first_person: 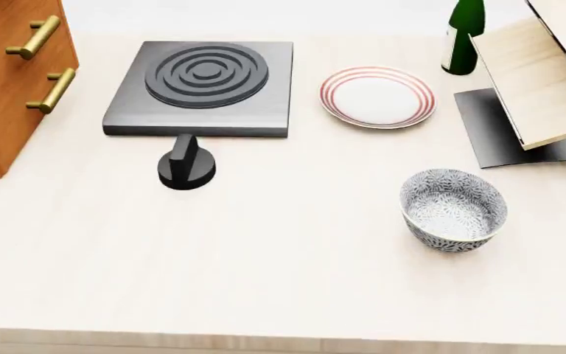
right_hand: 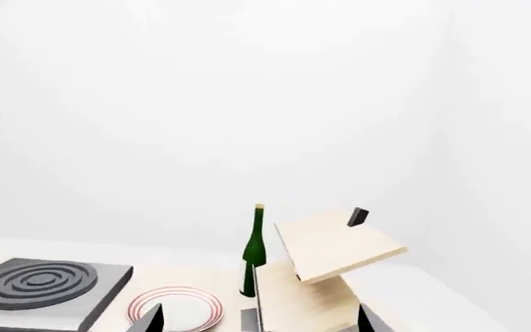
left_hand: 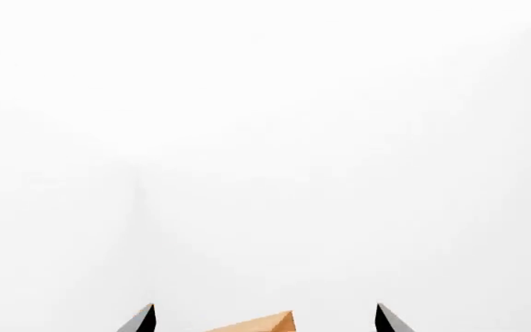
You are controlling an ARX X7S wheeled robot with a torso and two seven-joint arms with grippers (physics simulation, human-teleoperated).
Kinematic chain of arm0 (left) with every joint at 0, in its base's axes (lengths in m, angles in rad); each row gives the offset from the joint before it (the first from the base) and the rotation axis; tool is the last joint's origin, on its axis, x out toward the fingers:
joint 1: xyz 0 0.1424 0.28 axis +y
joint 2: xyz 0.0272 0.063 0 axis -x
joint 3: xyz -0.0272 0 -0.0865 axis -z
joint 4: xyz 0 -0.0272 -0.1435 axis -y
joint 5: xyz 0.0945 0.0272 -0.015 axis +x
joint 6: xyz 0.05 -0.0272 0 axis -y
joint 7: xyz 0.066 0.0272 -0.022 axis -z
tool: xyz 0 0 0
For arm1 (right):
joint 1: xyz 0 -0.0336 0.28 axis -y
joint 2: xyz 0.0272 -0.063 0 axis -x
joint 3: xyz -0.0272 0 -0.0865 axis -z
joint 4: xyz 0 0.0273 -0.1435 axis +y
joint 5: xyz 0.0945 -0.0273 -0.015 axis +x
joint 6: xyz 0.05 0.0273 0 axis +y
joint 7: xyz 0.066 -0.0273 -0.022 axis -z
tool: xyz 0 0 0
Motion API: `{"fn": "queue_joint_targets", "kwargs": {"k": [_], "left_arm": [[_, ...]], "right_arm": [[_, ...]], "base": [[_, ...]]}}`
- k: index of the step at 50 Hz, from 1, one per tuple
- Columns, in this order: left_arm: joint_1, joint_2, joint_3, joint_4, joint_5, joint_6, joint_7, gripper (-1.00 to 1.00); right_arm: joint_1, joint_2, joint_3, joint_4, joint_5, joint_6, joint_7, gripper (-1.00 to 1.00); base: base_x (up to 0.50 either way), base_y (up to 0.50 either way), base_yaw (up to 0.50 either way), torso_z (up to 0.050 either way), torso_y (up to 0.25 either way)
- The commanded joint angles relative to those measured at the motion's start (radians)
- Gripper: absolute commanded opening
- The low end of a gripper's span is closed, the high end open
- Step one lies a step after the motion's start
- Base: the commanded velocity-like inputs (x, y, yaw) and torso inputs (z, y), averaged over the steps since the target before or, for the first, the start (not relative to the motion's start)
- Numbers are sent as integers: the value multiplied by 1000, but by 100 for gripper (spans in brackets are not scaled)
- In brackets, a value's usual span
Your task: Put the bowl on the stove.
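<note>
Currently bowl [first_person: 454, 209] sits upright on tabletop [first_person: 263, 258], well apart from stove [first_person: 203, 87]; neither claw touches it.

Stove lies at far left of tabletop, knob [first_person: 186, 163] just in front of it, plate [first_person: 377, 96] beside it to the right. Bowl is nearer, right of centre, empty. Green bottle [first_person: 465, 29] and a tilted wooden rack [first_person: 544, 74] stand behind the bowl. Wooden cabinet [first_person: 8, 81] at far left. Left claw [left_hand: 265, 319]: only finger tips show, spread apart, holding nothing. Right claw [right_hand: 261, 319]: tips likewise spread, nothing held. Dark bit at head view's right edge, cannot tell what.
</note>
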Motion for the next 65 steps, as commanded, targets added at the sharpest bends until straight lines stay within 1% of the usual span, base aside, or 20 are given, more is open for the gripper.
{"fn": "queue_joint_targets", "kwargs": {"k": [1, 6, 12, 17, 33, 38, 53, 55, 58, 65], "left_arm": [[435, -301, -453, 78, -154, 337, -198, 100], [435, -254, -525, 78, -190, 334, -133, 100], [435, -233, -549, 78, -203, 340, -111, 100], [435, -234, -543, 78, -198, 342, -116, 100], [435, -254, -498, 78, -166, 333, -144, 100], [435, -255, -498, 78, -166, 330, -147, 100], [435, -271, -482, 78, -160, 329, -158, 100], [435, -271, -482, 78, -160, 328, -158, 100], [435, -272, -477, 78, -157, 328, -161, 100], [435, -266, -485, 78, -162, 327, -154, 100]], "right_arm": [[-110, 67, 453, -41, 104, 78, -150, 100], [-126, 62, 536, -11, 104, 88, -154, 100], [-142, 45, 554, -2, 95, 69, -166, 100], [-153, 34, 550, 3, 86, 54, -175, 100], [-168, 29, 512, -1, 63, 29, -180, 100], [-167, 31, 483, 0, 54, 21, -178, 100], [-176, 24, 473, 7, 44, 8, -181, 100], [-178, 23, 458, 10, 18, -16, -174, 100], [-184, 22, 432, 23, -24, -40, -156, 100], [-200, 20, 429, 16, -22, -43, -170, 100]], "base": [[0, 0, 0, 0, 0], [0, 0, 0, 0, 0], [0, 0, 0, 0, 0], [0, 80, 0, 0, 0], [0, 500, 0, 0, 0], [0, 500, 0, 0, 0], [0, 500, 0, 0, 0], [0, 500, 0, 0, 0], [0, 79, 0, 0, 0], [0, 0, 0, 0, 0]]}}
